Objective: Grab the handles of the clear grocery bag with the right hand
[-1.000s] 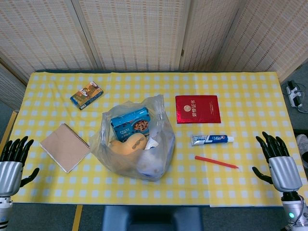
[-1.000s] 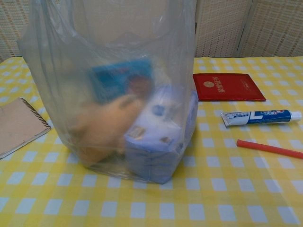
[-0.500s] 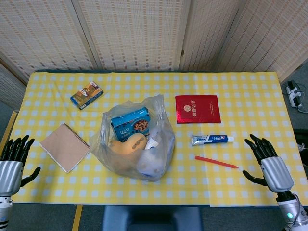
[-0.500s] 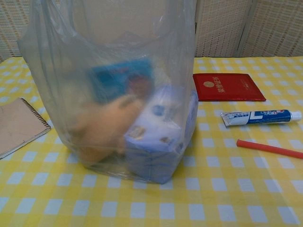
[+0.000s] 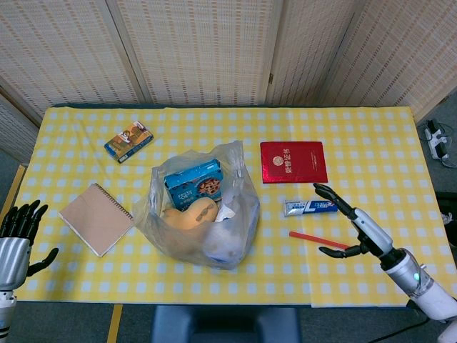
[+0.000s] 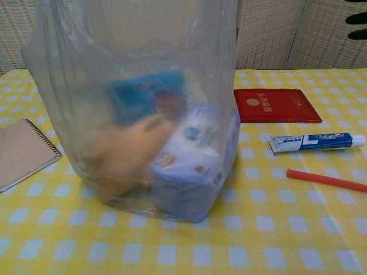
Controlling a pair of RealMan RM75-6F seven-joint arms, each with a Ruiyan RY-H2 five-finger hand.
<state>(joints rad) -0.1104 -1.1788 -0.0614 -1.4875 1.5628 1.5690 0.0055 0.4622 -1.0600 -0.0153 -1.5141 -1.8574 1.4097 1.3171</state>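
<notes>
Standing mid-table on the yellow checked cloth (image 5: 371,136), the clear grocery bag (image 5: 202,211) lies well apart from the right hand (image 5: 351,223), which hovers with fingers spread and empty over the toothpaste tube (image 5: 308,207) and red pen (image 5: 320,240). The head view alone shows the left hand (image 5: 17,236) — empty, fingers apart, at the table's near corner — while the chest view gives the bag close: upright, wrinkled, holding a blue box (image 6: 148,97), a tan item and a pale blue pack.

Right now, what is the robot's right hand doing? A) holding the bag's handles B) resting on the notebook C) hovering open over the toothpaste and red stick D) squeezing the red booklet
C: the right hand has its fingers spread and holds nothing, above the toothpaste and the red stick, well away from the clear bag.
</notes>
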